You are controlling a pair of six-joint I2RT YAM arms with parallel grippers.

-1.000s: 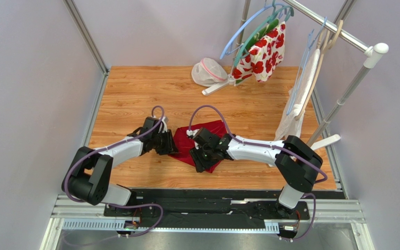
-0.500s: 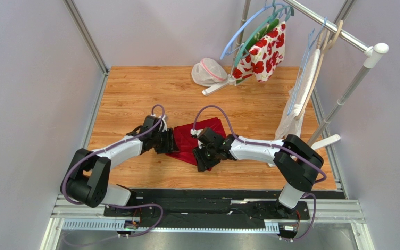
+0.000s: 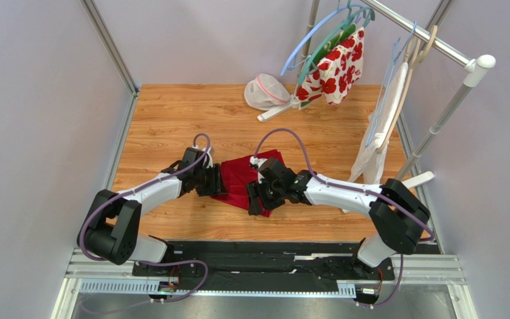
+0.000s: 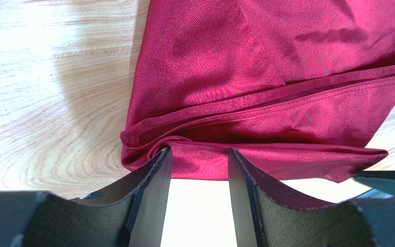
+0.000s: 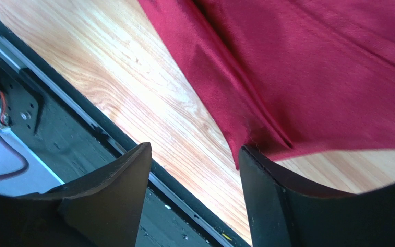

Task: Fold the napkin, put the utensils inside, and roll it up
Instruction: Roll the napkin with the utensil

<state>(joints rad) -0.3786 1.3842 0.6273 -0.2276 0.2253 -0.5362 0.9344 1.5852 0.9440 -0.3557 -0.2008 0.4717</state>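
The napkin point(image 3: 239, 174) lies folded into a roughly square, layered crimson patch near the middle of the table point(image 3: 171, 113), leaning toward 6 o'clock, with its near corner not far from the table's front edge. No utensil shows in any view.

Watch that layered edge. In the left wrist view the fold is bunched and slightly puffed at its corner point(image 4: 132, 141), so a bite that catches only the top layer would likely peel the fold open instead of carrying it. At the napkin's 5 o'clock, the thin corner could be dragged toward the front edge if you sweep that way. The cloth looks slick, so it may slide rather than crease.

The left gripper point(image 3: 215, 181) sits at the napkin's 9 o'clock. Its fingers point(image 4: 150, 190) are spread, with bare table in the gap, and their tips just touch the folded edge without pinching it.

The right gripper point(image 3: 257, 198) is at 5 o'clock with its fingers point(image 5: 266, 195) parted wide. One tip brushes the napkin's corner and the other stands over bare wood. Neither holds anything.
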